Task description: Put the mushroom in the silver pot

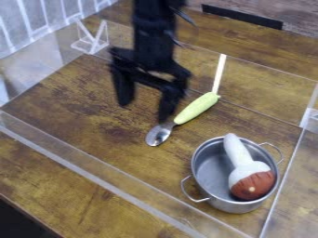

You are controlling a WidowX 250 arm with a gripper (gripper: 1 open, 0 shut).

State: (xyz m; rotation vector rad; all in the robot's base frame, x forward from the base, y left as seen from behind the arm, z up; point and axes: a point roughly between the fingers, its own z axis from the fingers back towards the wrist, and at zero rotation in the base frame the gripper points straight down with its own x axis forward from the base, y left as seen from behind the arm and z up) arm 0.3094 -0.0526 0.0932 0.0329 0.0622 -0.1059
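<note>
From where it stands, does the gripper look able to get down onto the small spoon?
Probably yes: the open gripper hangs just above and behind the spoon, nothing between them; the yellow-green part is the spoon's handle.

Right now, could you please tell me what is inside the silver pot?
The mushroom lies in the pot, brown cap toward the camera, white stem pointing away. The pot floor beside it is bare.
</note>
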